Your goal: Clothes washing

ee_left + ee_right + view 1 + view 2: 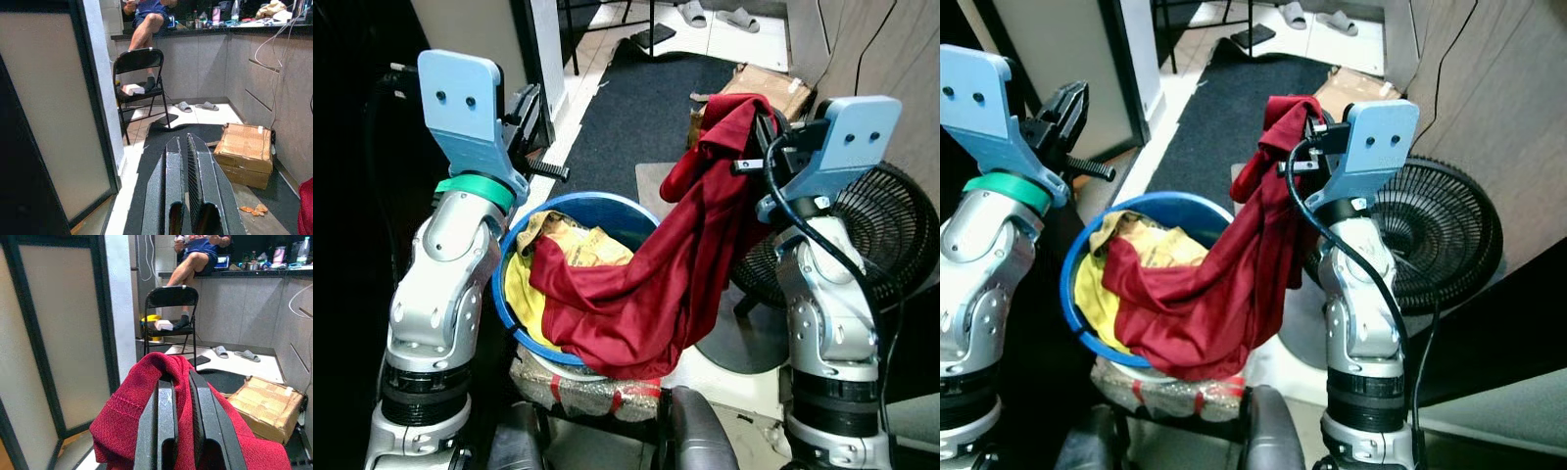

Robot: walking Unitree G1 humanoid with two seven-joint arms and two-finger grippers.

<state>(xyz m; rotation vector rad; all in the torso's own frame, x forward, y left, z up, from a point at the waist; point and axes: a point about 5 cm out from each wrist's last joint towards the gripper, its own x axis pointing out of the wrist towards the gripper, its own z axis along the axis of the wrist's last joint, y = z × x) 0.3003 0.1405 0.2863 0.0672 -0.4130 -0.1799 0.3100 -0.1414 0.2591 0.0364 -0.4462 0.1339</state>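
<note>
Left eye view puts the left claw (pixel 530 108) up at the near left, above the rim of the blue tub (pixel 509 304), its fingers pressed together on nothing, as the left wrist view confirms. From there the risks run rightward. The tub sits on a wrapped bundle (pixel 582 392) rather than on the floor, so a hard tug on cloth still caught inside could, I judge, tip or slide it off that perch. Inside the tub lies a yellow garment (pixel 570 245) toward the left and far side, with the lower part of a red garment (pixel 646 294) heaped over it and spilling over the near right rim. That red garment stretches up to the right claw (pixel 178 421), which is clamped on a fold of it near the top; the right wrist view shows cloth bunched over the fingers. Only a small pinch seems held, so the weight of the hanging length might pull it free. The drape also hangs just beside a floor fan (pixel 871 235) at the right, and a swing that way could snag it on the grille. A person sits on a counter far behind, with a folding chair (pixel 171 313) and a cardboard box (pixel 266 404) on the floor nearer.
</note>
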